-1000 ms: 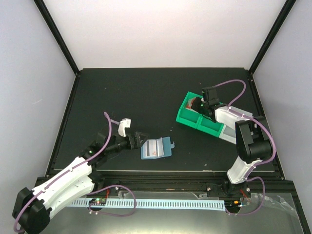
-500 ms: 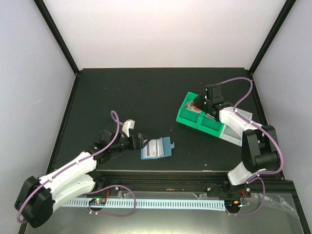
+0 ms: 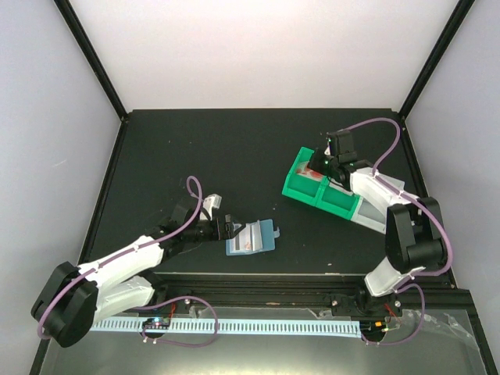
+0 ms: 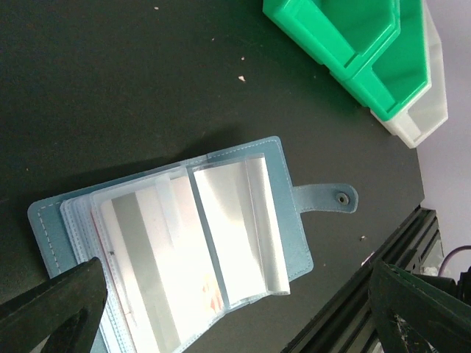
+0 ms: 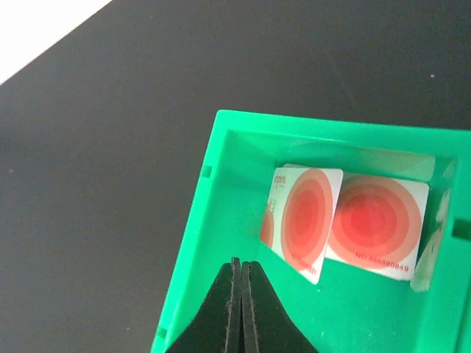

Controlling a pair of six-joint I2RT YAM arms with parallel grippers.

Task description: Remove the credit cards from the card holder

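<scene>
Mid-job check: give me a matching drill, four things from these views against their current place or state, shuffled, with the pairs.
1. card holder
2. red-circle cards
3. left gripper
4. right gripper

A. shut, over the green bin
B. lying open on the table
C. open, by the card holder
D. inside the green bin

Pairs: 1-B, 2-D, 3-C, 4-A

1. Stretches the left arm (image 3: 125,262) low from the lower-left corner of the top view toward lower centre
2. Holds the left gripper (image 3: 231,229) wide open, with its fingers (image 4: 51,312) at the two bottom corners of the left wrist view
3. Folds the right arm (image 3: 410,234) upright at lower right, then reaches its forearm up and left
4. Presses the right gripper (image 3: 319,162) closed, fingertips (image 5: 232,294) touching at bottom centre of the right wrist view
</scene>
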